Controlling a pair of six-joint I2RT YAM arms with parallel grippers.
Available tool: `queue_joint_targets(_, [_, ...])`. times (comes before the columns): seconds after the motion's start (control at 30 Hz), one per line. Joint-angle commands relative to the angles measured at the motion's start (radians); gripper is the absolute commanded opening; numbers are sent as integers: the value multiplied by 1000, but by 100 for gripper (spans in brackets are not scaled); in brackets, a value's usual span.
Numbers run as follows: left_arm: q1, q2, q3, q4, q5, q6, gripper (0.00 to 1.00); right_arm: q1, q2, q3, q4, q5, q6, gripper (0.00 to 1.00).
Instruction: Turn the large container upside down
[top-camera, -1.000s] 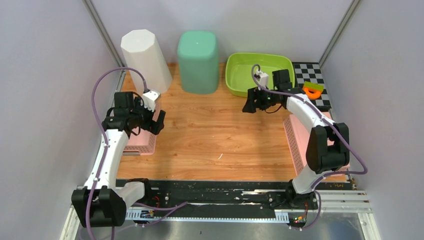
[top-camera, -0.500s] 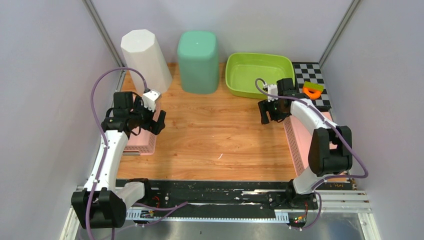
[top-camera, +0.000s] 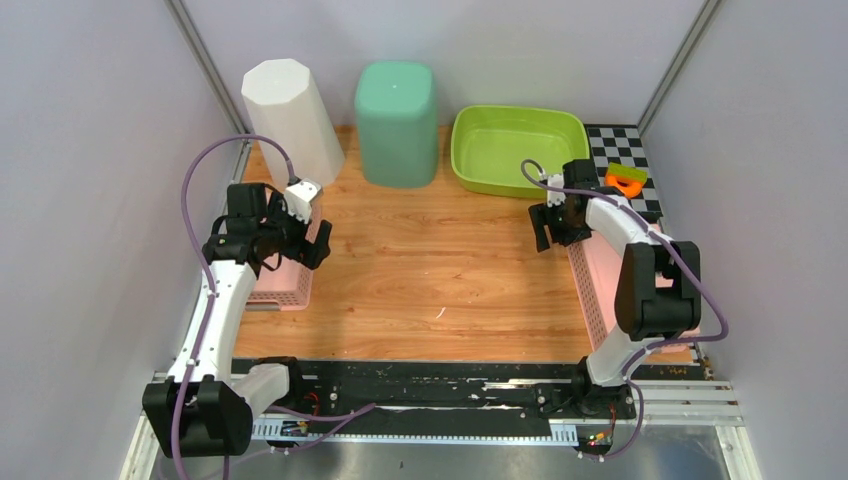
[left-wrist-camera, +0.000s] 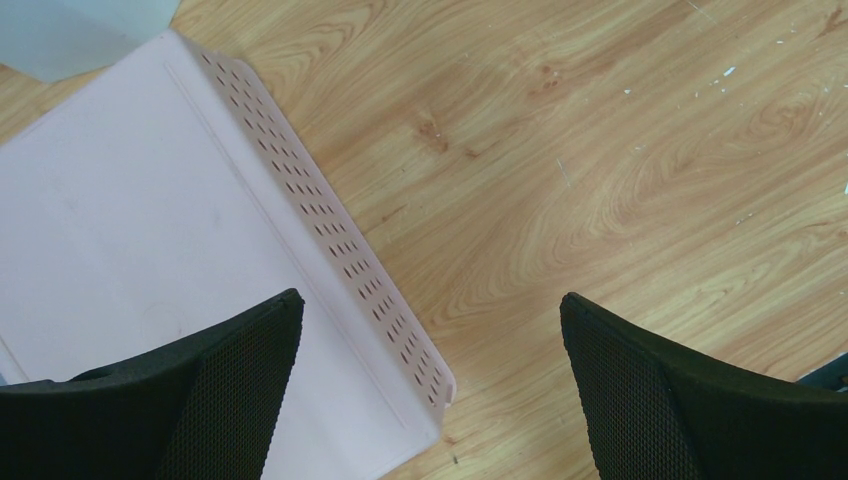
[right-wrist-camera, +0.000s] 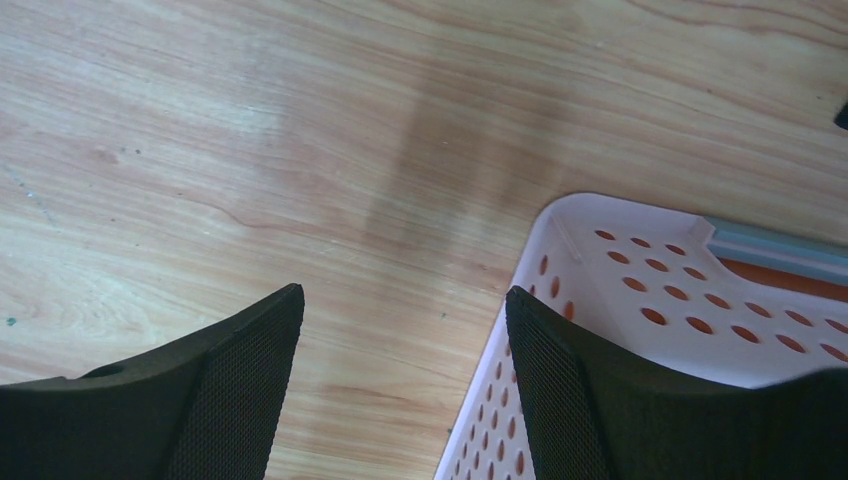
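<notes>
Top external shows the white bin (top-camera: 290, 115) and large teal container (top-camera: 396, 122) upside down at the far desk (top-camera: 440, 270) edge. To their right, the lime tub (top-camera: 515, 150) sits upright and empty. Left fingers (left-wrist-camera: 230, 370) are spread over the overturned left pink basket (left-wrist-camera: 120, 230), and right fingers (right-wrist-camera: 230, 360) are spread at the corner of the overturned right pink basket (right-wrist-camera: 680, 300).

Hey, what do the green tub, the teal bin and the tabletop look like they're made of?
Green tub: probably moulded plastic, glossy, with soft highlights on its rounded walls. Teal bin: likely plastic too, with a satin look and one even colour. Tabletop: wood or wood-look laminate. Grain and knots show, but I cannot tell which it is.
</notes>
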Motion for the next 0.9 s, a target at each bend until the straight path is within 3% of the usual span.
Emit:
queue_joint_targets(0.0, [5, -16, -12, 14, 11, -2, 100, -39, 14, -15, -15, 27, 10, 77])
queue_joint_targets(0.87, [4, -29, -23, 20, 10, 0, 100, -63, 5, -11, 6, 67, 16, 78])
